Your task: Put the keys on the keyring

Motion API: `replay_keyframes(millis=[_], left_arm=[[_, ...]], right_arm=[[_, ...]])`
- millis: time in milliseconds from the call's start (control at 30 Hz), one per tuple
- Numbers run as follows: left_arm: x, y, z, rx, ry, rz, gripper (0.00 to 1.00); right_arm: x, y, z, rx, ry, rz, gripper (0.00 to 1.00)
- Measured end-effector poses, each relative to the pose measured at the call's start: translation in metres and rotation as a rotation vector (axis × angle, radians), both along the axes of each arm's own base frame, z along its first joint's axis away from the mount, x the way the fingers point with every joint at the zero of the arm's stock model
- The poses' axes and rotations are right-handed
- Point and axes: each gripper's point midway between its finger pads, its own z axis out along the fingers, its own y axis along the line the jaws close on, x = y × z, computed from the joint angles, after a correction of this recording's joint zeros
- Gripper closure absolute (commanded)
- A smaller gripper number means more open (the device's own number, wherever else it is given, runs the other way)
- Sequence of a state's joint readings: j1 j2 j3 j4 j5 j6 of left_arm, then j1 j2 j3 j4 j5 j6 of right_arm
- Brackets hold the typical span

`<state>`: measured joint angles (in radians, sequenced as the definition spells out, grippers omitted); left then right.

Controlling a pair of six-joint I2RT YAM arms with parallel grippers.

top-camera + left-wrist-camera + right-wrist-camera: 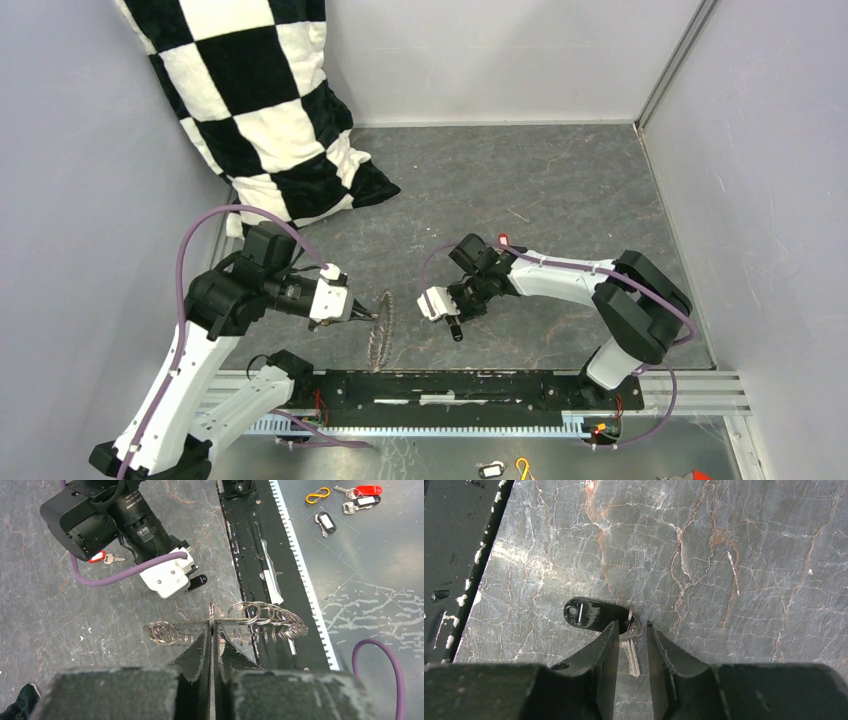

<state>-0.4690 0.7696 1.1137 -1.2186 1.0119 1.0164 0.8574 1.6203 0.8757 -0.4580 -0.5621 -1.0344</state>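
Keyring (250, 619) clamped in left fingers (197, 655); right fingers (605, 650) apart astride black key (591, 614); red key (97, 556) in left wrist & top views

Lots of bare tabletop (560, 190) at the back & on the R side, so big room to move there. Back L corner is filled by the checked pillow (270, 110). Walls (80, 150) close off L, back & R.

Near edge: a long black rail (450, 385) runs across, just beside the keyring (381, 328), so it's tight there. The left gripper (212, 630) has its jaws pinched on the ring wire.

Only a small gap btw the ring & the right gripper (630, 627). Its jaws are a bit apart w/ the black key (591, 614) partly between them. Bare stone lies ahead.

The red key (97, 556) peeks out from under the right arm (95, 515), which partly blocks it from above.
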Motion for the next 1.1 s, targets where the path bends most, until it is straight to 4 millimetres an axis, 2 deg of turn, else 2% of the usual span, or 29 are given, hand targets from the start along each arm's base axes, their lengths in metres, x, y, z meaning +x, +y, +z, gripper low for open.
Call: replay_keyframes(millis=[267,500,767,1100], left_arm=[[-0.002,0.001,0.001,-0.004,-0.009,0.000,0.98],[-0.003,0.003,0.002,-0.003,-0.024,0.007,0.98],[-0.003,0.004,0.002,-0.001,-0.034,0.007,0.98],[-0.003,0.004,0.002,-0.002,-0.043,0.005,0.98]], right_arm=[[0.003,0.004,0.008,0.003,-0.001,0.001,0.71],[0.006,0.010,0.014,0.008,0.007,0.006,0.69],[-0.001,0.004,0.009,-0.020,0.042,0.010,0.64],[-0.002,0.004,0.009,-0.022,0.046,0.010,0.64]])
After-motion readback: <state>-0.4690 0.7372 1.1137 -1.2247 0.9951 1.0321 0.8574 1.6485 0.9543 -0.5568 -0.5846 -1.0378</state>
